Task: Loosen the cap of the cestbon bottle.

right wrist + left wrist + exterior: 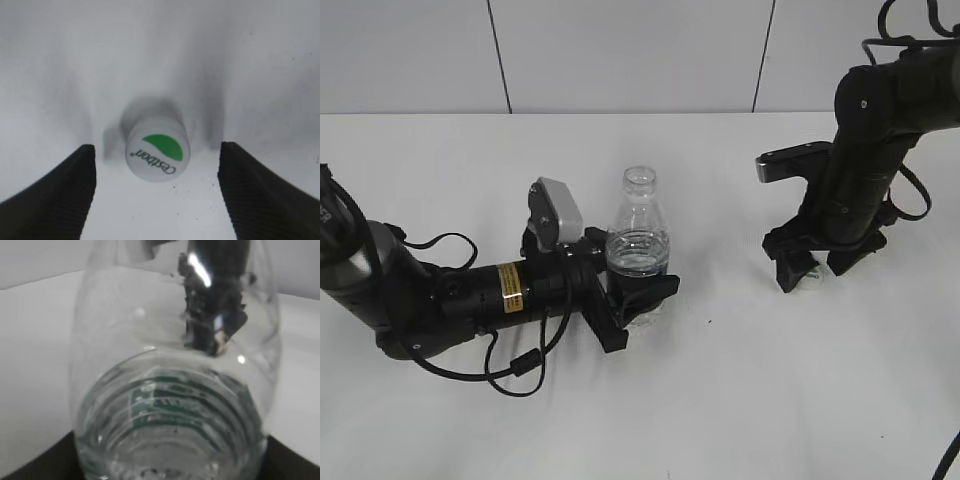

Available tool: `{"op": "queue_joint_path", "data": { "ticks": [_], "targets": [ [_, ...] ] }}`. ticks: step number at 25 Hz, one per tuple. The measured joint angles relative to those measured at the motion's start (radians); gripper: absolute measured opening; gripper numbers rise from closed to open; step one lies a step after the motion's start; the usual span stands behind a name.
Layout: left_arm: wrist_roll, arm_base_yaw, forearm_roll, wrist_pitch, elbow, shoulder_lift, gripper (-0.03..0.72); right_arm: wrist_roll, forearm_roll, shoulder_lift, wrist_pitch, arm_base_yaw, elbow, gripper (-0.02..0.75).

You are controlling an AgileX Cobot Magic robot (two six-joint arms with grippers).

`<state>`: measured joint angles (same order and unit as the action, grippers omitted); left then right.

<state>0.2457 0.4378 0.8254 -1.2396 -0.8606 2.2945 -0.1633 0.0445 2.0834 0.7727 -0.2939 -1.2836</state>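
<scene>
- Your left jaws [638,295] are clamped on the lower body of the bottle [638,245], one finger [612,330] on each side, near the label band.
- Bottle stands upright on the surface [720,400], neck open, no cap on it; some water sits in the lower part.
- In the left wrist view the bottle [172,390] fills the frame, green label print showing through the ribbed plastic; dark finger edges show at both bottom corners.
- Through the clear plastic in that view you can see the dark right arm [215,295] on the far side.
- Your right jaws [156,192] are spread wide, tips down at the surface, gripping nothing.
- Cap [156,149] lies on the surface [60,60] between the two fingers [60,195], touching neither, green-and-white top with "Cestbon" print facing the camera.
- In the exterior view the right jaws [810,275] sit low over the surface, well apart from the bottle, to its right; a pale bit between the tips looks like the cap [809,276], too small to be sure.
- Left arm [430,295] lies low along the surface, cable looped beside it.
</scene>
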Motion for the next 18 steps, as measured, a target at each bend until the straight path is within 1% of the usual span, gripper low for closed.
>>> {"op": "queue_joint_path", "data": {
  "ticks": [4,14,18],
  "targets": [
    [0.034,0.000,-0.022,0.004,0.000,0.000,0.435,-0.002,0.000,0.000,0.034,0.000,0.000,0.581],
    [0.038,0.000,-0.037,0.025,0.000,0.005,0.544,-0.024,0.000,0.000,0.044,0.000,0.000,0.581],
    [0.038,0.000,-0.038,0.029,0.000,-0.003,0.561,-0.047,0.000,0.000,0.047,0.000,0.000,0.582]
  ]
}}
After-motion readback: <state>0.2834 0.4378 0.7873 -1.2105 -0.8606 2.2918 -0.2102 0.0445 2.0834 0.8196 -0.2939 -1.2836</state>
